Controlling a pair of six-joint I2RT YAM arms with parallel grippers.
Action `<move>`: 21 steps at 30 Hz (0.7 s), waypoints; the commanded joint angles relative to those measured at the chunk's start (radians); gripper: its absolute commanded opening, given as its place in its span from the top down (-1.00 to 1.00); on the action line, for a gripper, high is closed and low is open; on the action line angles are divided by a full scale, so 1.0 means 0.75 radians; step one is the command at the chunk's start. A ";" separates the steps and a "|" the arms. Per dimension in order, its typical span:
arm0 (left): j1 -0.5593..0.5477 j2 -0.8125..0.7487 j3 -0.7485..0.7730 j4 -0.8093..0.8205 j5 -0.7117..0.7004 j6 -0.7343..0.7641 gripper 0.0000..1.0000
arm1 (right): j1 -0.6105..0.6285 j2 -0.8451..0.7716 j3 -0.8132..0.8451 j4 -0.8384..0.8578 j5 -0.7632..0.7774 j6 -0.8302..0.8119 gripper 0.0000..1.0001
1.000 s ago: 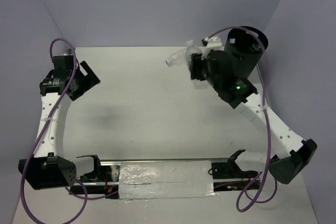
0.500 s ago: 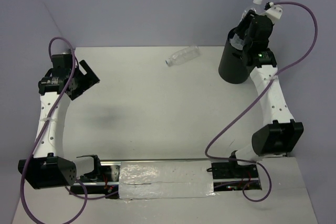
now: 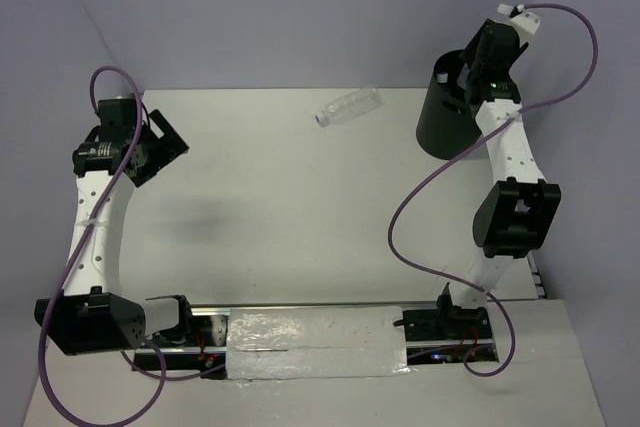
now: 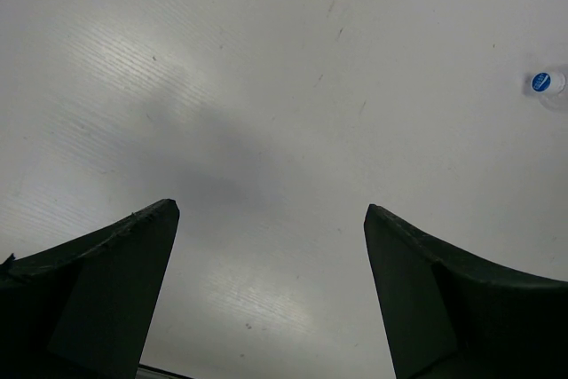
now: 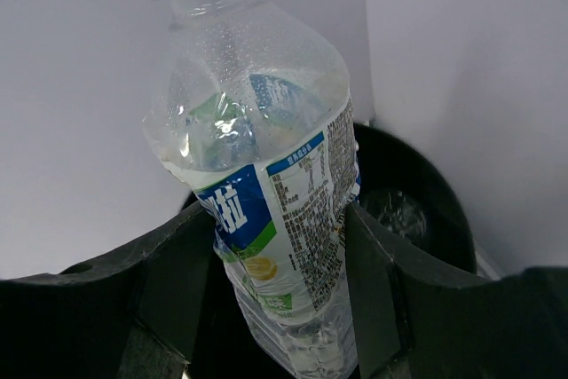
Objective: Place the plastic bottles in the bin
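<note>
My right gripper is shut on a clear plastic bottle with a white cap and a blue-printed label. It holds the bottle upright over the open mouth of the black bin. Something clear and crinkly lies at the bin's bottom. In the top view the right gripper is above the bin at the back right. Another clear bottle lies on its side on the table, left of the bin. Its cap end shows in the left wrist view. My left gripper is open and empty over bare table.
Purple-grey walls close in the table at the back and on both sides, and the bin stands near the back right corner. A taped rail runs along the near edge between the arm bases. Purple cables loop beside both arms.
The right arm swung from beside the lying bottle to above the bin, carrying the labelled bottle. The left arm barely shifted.
</note>
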 commanded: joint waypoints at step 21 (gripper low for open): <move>-0.354 0.377 0.413 0.198 0.199 0.104 -0.99 | 0.026 -0.552 -0.123 -0.207 -0.336 0.059 -0.99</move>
